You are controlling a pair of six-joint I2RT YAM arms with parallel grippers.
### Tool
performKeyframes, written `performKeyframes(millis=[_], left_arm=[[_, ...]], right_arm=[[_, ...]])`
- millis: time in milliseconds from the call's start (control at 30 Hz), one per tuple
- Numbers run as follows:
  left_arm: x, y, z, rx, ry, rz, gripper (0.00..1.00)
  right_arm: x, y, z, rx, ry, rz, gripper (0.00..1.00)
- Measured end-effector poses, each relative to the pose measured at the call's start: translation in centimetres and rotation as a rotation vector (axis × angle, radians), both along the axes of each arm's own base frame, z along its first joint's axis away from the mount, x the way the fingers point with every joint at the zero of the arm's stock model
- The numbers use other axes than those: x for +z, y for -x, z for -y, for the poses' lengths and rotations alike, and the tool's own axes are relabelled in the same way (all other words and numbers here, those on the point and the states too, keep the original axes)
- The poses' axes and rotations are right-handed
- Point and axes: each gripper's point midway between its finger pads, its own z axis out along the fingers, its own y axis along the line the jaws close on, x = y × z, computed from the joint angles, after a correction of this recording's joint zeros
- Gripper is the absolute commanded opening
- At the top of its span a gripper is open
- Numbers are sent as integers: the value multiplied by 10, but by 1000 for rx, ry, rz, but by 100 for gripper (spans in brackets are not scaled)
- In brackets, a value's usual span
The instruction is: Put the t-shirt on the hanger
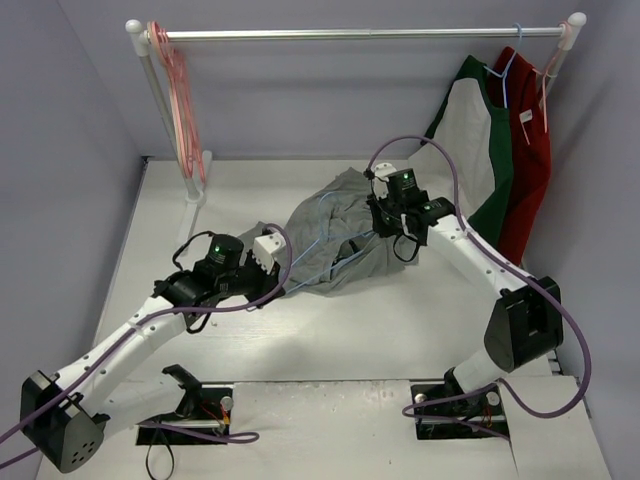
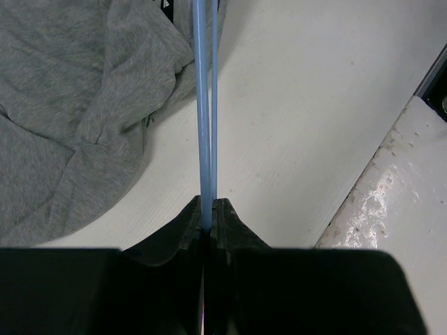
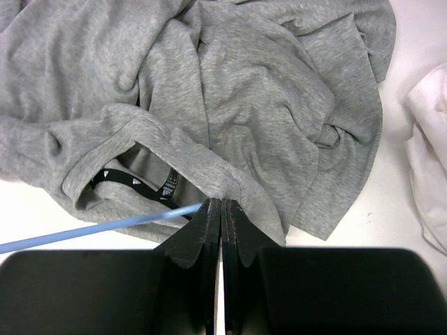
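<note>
A: Overhead view first. Surroundings?
B: A white metal clothes rail (image 1: 350,34) runs across the back. Pink wire hangers (image 1: 180,95) are bunched at its left end. A white-and-green shirt (image 1: 478,140) and a red garment (image 1: 532,165) hang at the right end, close behind the right arm.
A: Task pieces?
B: The wrinkled heather-grey cotton t-shirt (image 1: 335,225) is heaped mid-counter (image 1: 350,330), no print. The thin light-blue wire hanger (image 1: 325,265) threads through the heap, partly under cloth. The left hand (image 1: 268,250) is at the heap's near-left edge and the right hand (image 1: 385,215) on its right side. I cannot tell the finger state from here.
A: Left wrist view?
B: The left hand (image 2: 207,209) is pressed together on the hanger (image 2: 204,105). Two strands run side by side away to the t-shirt (image 2: 70,118). Bare counter (image 2: 300,125) lies to the right.
A: Right wrist view?
B: The right hand (image 3: 221,204) is closed, pinching the t-shirt (image 3: 265,91) at its collar hem. A black neck label (image 3: 167,190) shows inside the collar opening. One hanger (image 3: 84,232) strand comes in from the left and ends at the fingertips. A white cloth (image 3: 427,153) lies at the right edge, near the grey hem.
</note>
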Motion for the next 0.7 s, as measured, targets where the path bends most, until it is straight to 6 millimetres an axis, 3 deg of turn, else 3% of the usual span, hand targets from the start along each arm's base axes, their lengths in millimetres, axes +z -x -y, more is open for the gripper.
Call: performKeyframes(millis=[167, 300, 500, 700], left_arm=[[2, 2, 8, -33, 43, 10, 0], [6, 1, 15, -49, 75, 22, 0], [21, -13, 24, -24, 142, 90, 0], [58, -36, 35, 28, 258, 213, 0]], right_arm=[[12, 7, -3, 66, 1, 24, 0], [41, 8, -8, 125, -11, 82, 0], [117, 10, -18, 227, -66, 244, 0], [195, 16, -27, 307, -120, 406, 0]])
